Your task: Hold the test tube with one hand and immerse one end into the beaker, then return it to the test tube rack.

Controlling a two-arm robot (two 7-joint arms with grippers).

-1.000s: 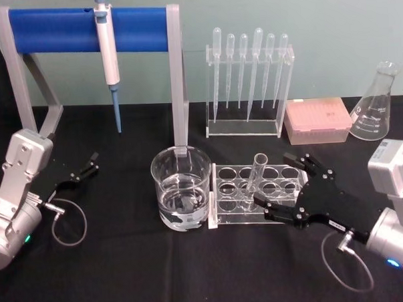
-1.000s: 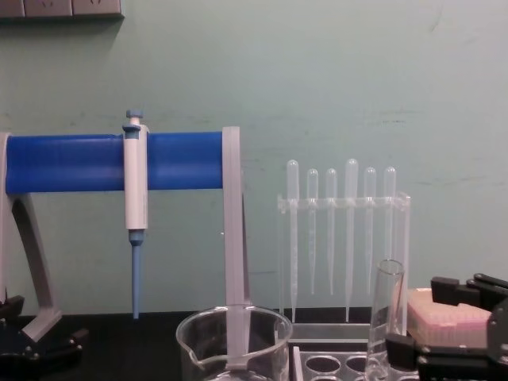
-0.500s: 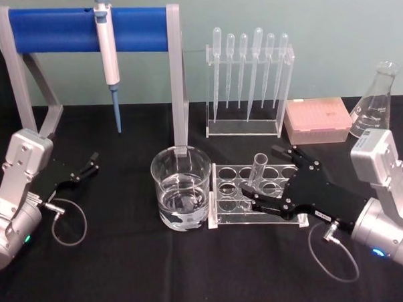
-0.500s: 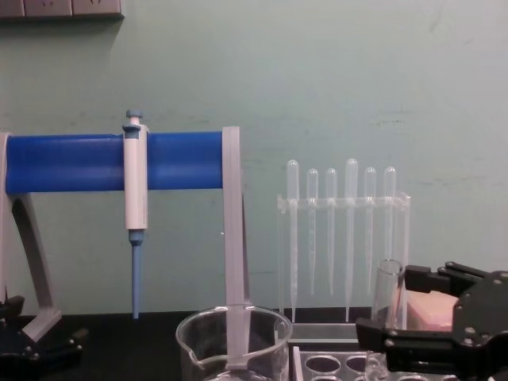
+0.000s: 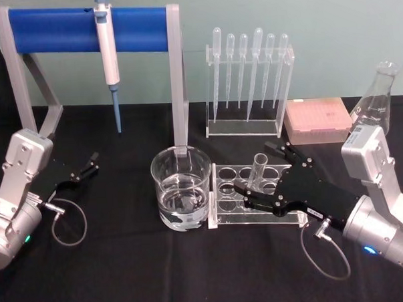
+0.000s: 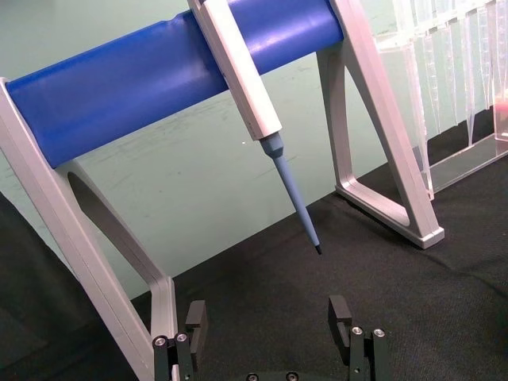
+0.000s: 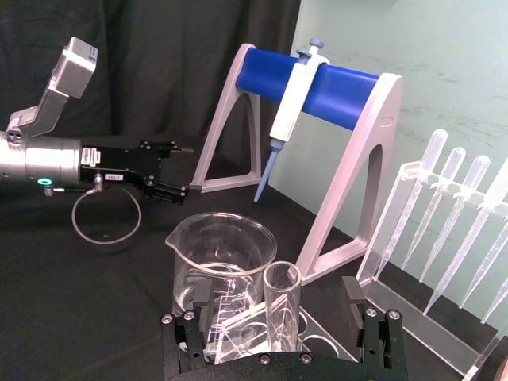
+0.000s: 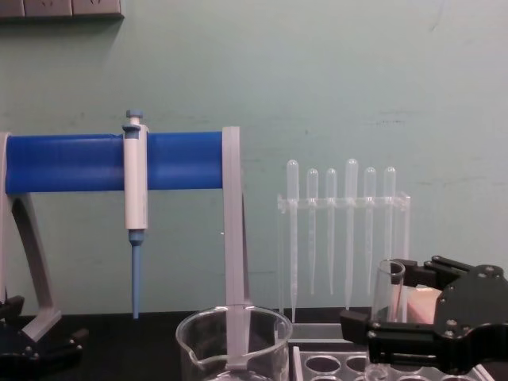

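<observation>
One black cloth-covered tabletop [image 5: 160, 273] carries everything. At its far left is a stand [image 5: 62, 30] with a smooth, round blue bar across grey angular legs. A white pipette [image 5: 106, 45] with a tapering blue tip hangs from the bar.

The right end effector [image 5: 254, 170] is flat matte black plate dotted with screws, on a silver cylindrical wrist. It reaches in from the near right and is released. One finger lies on the far side of the tube [image 5: 258, 167] and one on the near side, with a gap showing on each side in the right wrist view. The left end effector [image 5: 92, 164], equally black, rests at the near left with its fingers spread, holding nothing.

At the far centre a clear acrylic holder [image 5: 244, 128] keeps six thin bulb-topped plastic droppers [image 5: 259, 61] upright. Nearer, a clear rack [image 5: 225, 210] with three rows of round holes lies right of the beaker [image 5: 182, 188] and just beside it. The beaker is a wide glass cylinder with a rolled rim, and clear liquid sits low in it. Its printed scale shows in the right wrist view but is too small to read.

At the far right are a conical glass flask [image 5: 379, 93] with faint white markings and a flat pink box [image 5: 317, 119]. The tube is narrow clear glass with a flared rim. It stands in a hole near the rack's middle, leaning slightly.
</observation>
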